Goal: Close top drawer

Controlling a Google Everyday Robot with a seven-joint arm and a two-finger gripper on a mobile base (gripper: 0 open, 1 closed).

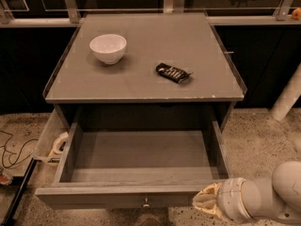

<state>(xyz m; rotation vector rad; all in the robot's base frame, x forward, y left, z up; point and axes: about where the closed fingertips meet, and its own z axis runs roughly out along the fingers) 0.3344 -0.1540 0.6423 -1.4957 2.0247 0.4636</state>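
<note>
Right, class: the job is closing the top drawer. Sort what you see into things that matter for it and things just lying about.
Belongs to the job: top drawer, pulled open; its knob; pincer by the front panel's right end.
Just lying about: white bowl; dark packet; tape roll.

No readable text; the white print on the dark packet is illegible

The end effector is sitting low at the view's right, showing a cream, rounded tip. Directly behind it a white collar with thin seams is ringing the arm, whose smooth white casing is bulging further right.
</note>
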